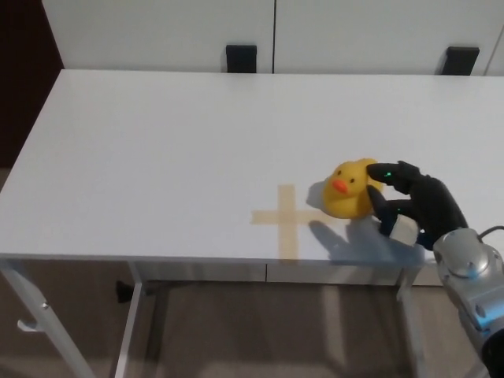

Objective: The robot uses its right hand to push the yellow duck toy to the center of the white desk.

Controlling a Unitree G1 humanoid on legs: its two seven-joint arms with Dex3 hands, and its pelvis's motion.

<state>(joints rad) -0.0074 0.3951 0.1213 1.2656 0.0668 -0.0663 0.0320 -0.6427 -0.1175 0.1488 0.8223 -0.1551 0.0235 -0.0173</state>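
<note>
The yellow duck toy (348, 188), with an orange beak pointing left, stands on the white desk (173, 142) just right of a tan tape cross (288, 217). My right hand (411, 203) is black and presses against the duck's right side, fingers apart and curled, holding nothing. Its silver forearm (468, 276) comes in from the lower right corner. My left hand does not show.
The desk's front edge (197, 260) runs just below the cross. Two black brackets (241, 57) (462, 60) sit at the desk's back edge against white cabinet panels. Desk legs and a brown floor show underneath.
</note>
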